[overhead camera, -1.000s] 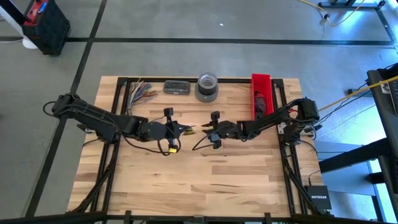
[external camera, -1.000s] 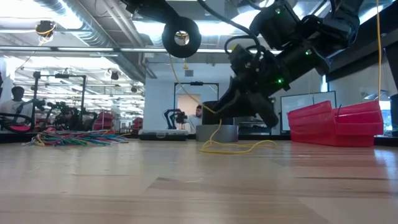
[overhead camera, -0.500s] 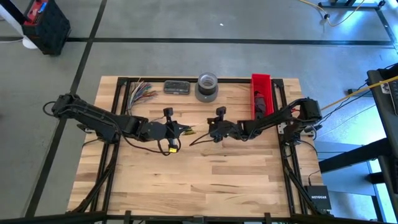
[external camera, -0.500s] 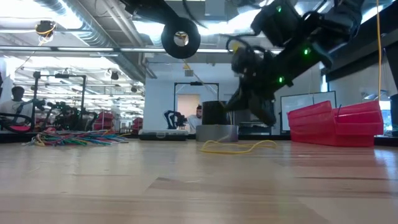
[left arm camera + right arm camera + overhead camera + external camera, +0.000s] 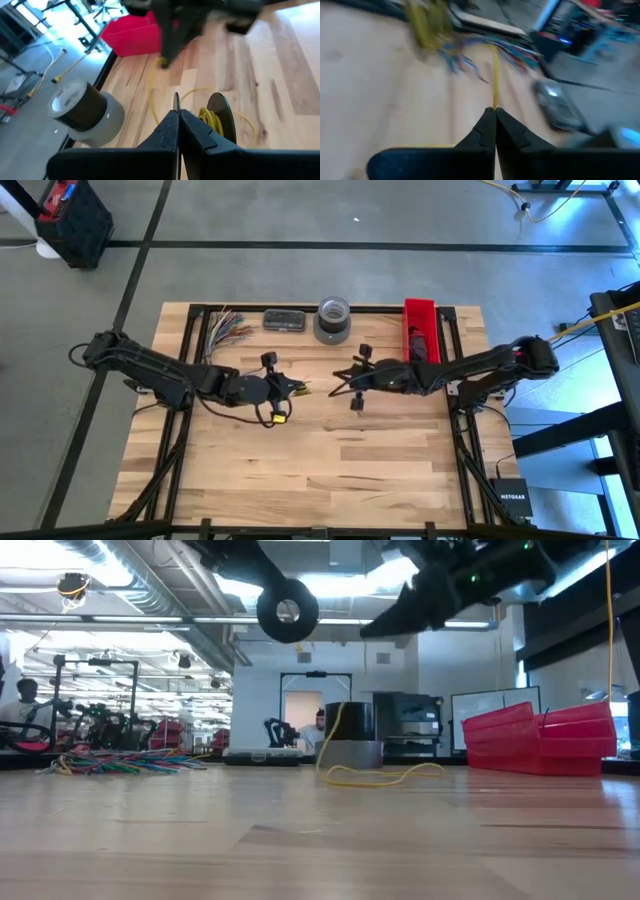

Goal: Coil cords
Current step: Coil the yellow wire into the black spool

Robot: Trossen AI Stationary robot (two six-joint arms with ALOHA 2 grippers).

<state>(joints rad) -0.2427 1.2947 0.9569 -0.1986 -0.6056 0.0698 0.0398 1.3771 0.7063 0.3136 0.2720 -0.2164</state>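
A yellow cord [image 5: 380, 777] is partly wound between the flanges of a black round spool [image 5: 287, 610]. Its loose length lies looped on the table by its middle. My left gripper [image 5: 292, 388] is shut on the spool and holds it high above the table, left of centre. My right gripper [image 5: 338, 383], facing it from the right, is shut on the cord's loose part and is also raised. From there the cord [image 5: 152, 95] drops to the tabletop. My left gripper pinches the thin rim of the spool's nearer flange [image 5: 176, 99] between its two fingers, coming at it roughly level from the table's left. The spool is lifted clear and stands on edge, with the yellow windings [image 5: 207, 117] beside the fingers. My right gripper pinches the yellow cord [image 5: 495, 102] between its two fingertips, coming at it from the table's right. The cord runs straight on past the fingers. The held stretch is lifted clear, and the cord below it hangs to the loop on the table.
A grey tape roll [image 5: 333, 320] and a dark flat box [image 5: 284, 320] stand at the far edge. A fan of multicoloured wires [image 5: 228, 328] lies far left. A red bin [image 5: 420, 330] stands far right. The near half of the wooden table [image 5: 320, 470] is bare.
My right gripper has risen well above the table and rolled, carrying its stretch of yellow cord up with it. The loop on the table has stayed where it was. My left gripper has kept the spool in place.
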